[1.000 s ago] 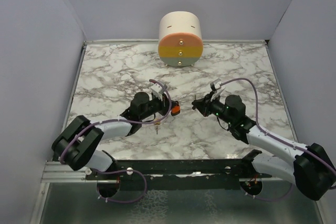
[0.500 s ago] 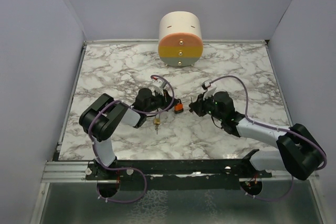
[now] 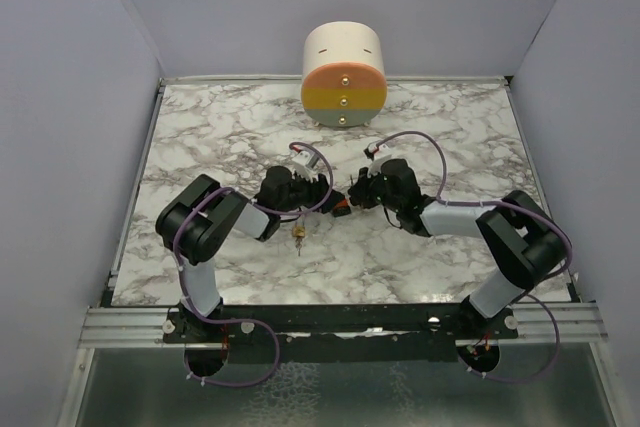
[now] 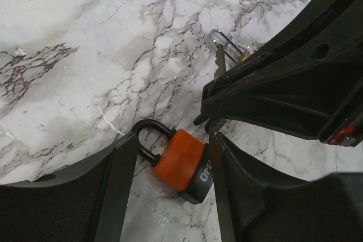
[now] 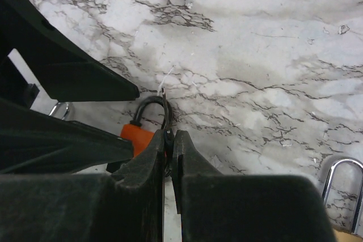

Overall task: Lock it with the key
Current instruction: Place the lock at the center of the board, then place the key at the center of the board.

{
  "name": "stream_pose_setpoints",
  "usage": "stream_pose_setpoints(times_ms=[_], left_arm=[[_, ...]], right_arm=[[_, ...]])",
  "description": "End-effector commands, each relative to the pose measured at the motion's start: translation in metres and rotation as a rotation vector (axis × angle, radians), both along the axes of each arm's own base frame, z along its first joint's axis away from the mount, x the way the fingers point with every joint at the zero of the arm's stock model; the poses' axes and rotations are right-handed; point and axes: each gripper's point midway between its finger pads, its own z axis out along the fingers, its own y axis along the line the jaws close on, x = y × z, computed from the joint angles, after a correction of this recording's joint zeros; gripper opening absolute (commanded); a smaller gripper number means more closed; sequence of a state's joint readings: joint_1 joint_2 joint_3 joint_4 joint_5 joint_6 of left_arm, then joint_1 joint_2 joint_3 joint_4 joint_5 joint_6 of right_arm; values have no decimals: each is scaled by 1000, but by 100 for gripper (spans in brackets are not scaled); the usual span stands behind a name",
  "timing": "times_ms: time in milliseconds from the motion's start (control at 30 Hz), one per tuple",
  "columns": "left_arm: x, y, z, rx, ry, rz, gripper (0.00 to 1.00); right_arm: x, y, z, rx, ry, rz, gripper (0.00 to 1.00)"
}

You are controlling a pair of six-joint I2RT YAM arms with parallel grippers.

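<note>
The orange padlock (image 4: pixel 178 158) with a black shackle lies flat on the marble table (image 3: pixel 200 137), near its middle (image 3: pixel 339 209). My left gripper (image 4: pixel 170 140) is open, with one finger on each side of the padlock. Its right finger (image 4: pixel 227 168) touches the padlock's black base, and there is a gap at the left finger. My right gripper (image 5: pixel 169 134) is shut on the key (image 5: pixel 164 105). The key's thin blade sticks out over the padlock's shackle (image 5: pixel 148 106), and its head is pinched between the pads. The two grippers meet tip to tip (image 3: pixel 350 195).
A small brass padlock (image 3: pixel 298 234) with a silver shackle (image 4: pixel 222 39) lies just in front of the left gripper. Another silver shackle (image 5: pixel 343 182) shows at the right wrist view's lower right. A cream cylinder (image 3: pixel 343 72) with a striped face stands at the back. Walls enclose the table.
My left gripper has opened from shut, letting go of the orange padlock, which now lies on the table. My right arm has swung left, bringing the key up to the padlock.
</note>
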State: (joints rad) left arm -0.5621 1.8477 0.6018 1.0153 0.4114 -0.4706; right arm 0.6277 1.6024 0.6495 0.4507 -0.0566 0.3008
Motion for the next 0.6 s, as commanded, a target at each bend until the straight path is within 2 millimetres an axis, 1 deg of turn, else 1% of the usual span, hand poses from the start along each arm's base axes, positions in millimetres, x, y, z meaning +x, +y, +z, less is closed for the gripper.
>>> stream_pose_setpoints(times_ms=[0, 133, 333, 367, 433, 467, 567], left_arm=[[12, 2, 0, 36, -34, 20, 57], [17, 3, 3, 49, -50, 31, 59], [20, 12, 14, 59, -81, 81, 62], [20, 14, 17, 60, -87, 88, 62], [19, 18, 26, 60, -108, 104, 64], [18, 21, 30, 63, -119, 112, 64], [17, 29, 55, 66, -176, 138, 64]], right_arm=[[19, 3, 2, -18, -43, -44, 1], [20, 1, -5, -28, -31, -58, 1], [18, -3, -17, -52, -10, -69, 2], [17, -4, -18, -58, -6, -67, 6], [17, -4, -16, -58, -13, -65, 20], [17, -4, -13, -56, -22, -63, 25], [18, -4, 3, -41, -57, -61, 34]])
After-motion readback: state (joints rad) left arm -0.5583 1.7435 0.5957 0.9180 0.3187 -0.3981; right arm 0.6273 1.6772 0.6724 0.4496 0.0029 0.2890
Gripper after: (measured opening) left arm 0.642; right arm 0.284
